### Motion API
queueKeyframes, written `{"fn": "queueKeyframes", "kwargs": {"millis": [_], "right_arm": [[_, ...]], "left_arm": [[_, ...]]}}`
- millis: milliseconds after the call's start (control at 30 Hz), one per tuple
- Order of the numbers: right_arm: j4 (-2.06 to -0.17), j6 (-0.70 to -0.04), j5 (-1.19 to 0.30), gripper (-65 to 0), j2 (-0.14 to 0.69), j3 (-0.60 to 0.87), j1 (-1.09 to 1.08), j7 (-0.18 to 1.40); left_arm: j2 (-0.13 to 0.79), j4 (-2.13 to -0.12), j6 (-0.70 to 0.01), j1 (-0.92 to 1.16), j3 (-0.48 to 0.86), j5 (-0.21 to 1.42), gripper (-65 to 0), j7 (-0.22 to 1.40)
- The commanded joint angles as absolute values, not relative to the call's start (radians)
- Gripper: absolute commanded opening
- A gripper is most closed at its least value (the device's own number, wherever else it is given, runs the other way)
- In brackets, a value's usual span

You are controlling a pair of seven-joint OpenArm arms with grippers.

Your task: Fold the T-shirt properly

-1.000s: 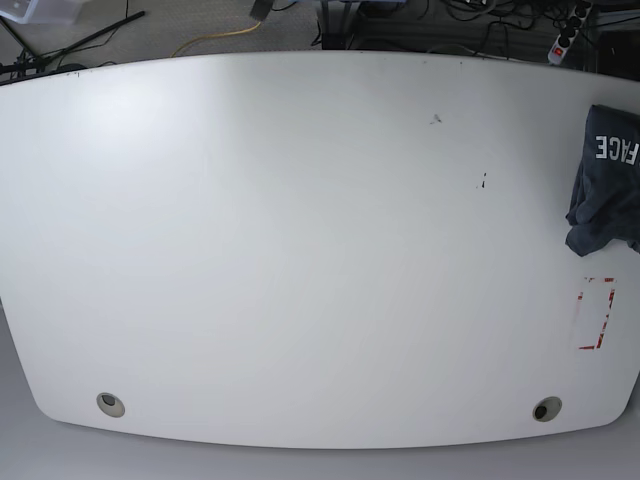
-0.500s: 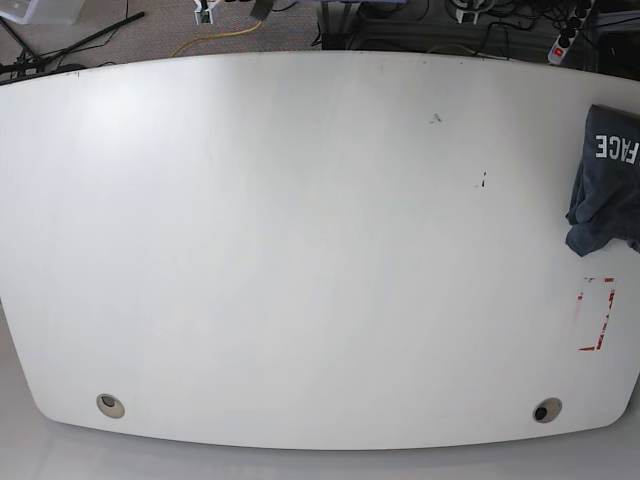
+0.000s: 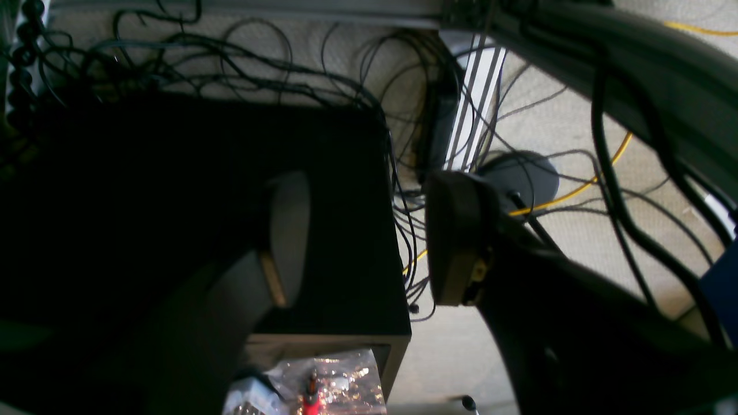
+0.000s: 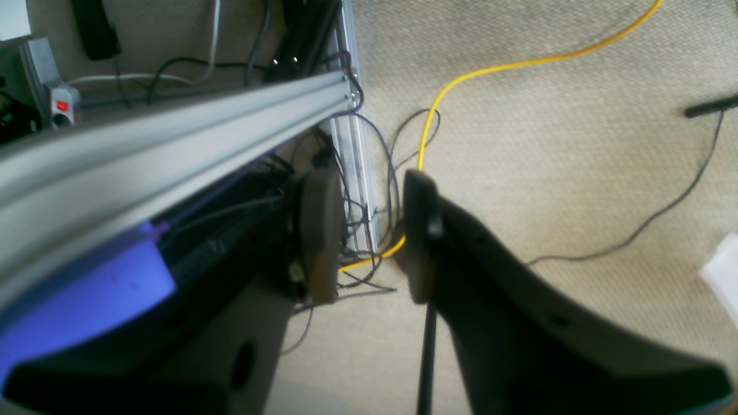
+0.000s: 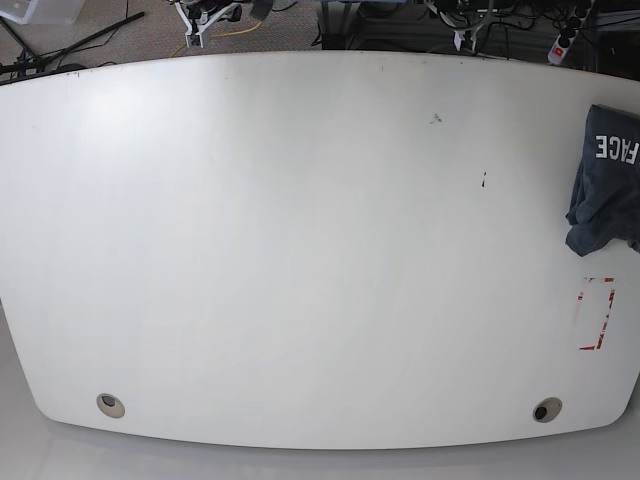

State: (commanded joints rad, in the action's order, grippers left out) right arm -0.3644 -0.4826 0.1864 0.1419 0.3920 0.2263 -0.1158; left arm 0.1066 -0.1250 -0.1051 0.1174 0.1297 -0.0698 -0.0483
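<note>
The T-shirt lies bunched at the far right edge of the white table, dark navy with the white letters "FACE" showing; part of it runs out of the base view. My right gripper and left gripper peek in beyond the table's far edge, well away from the shirt. The left wrist view shows the left gripper open over floor cables. In the right wrist view the right gripper is open above carpet, with nothing between its fingers.
A red tape rectangle marks the table near the right edge. Two cable grommets sit along the near edge. Behind the table are an aluminium rail, a yellow cable, a black box and a power strip.
Both grippers have come into the base view at its top edge, behind the table. The T-shirt has not moved.
</note>
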Motion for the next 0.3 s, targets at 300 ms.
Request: {"fn": "queueKeyframes", "kwargs": {"millis": [300], "right_arm": [[-0.364, -0.483, 0.186, -47.9, 0.137, 0.392, 0.226, -0.116]], "left_arm": [[0.087, -0.12, -0.076, 0.107, 0.125, -0.07, -35.6, -0.047]]}}
